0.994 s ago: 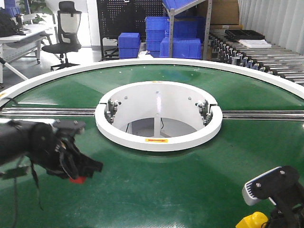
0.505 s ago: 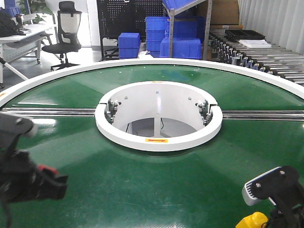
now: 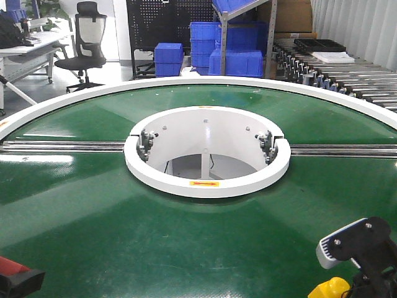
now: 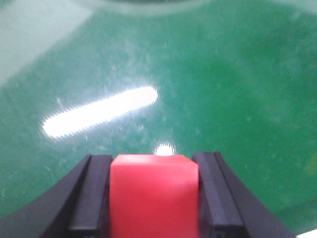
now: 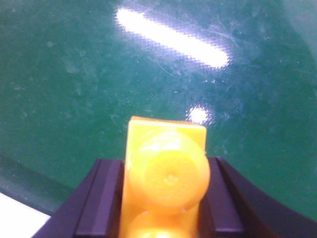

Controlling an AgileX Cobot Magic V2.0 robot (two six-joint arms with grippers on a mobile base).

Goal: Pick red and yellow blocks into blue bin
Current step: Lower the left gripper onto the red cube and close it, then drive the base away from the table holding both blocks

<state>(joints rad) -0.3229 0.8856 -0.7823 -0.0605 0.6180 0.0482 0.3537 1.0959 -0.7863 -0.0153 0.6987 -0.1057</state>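
The red cube (image 4: 153,196) is clamped between the black fingers of my left gripper (image 4: 153,163), above the green table surface. In the front view that gripper shows only at the bottom left corner, with a strip of the red cube (image 3: 7,264) on top. My right gripper (image 5: 166,166) is shut on the yellow brick (image 5: 166,171), whose round studs face the camera. The yellow brick (image 3: 329,289) also peeks out at the bottom right of the front view. The blue bin is out of view.
A round green table (image 3: 186,248) has a white ring (image 3: 208,180) around a central opening. Two metal rails (image 3: 62,147) run left and right from the ring. Blue crates (image 3: 169,57), a shelf, an office chair (image 3: 87,37) and a roller conveyor (image 3: 347,74) stand behind.
My left arm has drawn back from the middle left of the table to the bottom left corner of the front view, carrying the red cube. The right arm has not moved.
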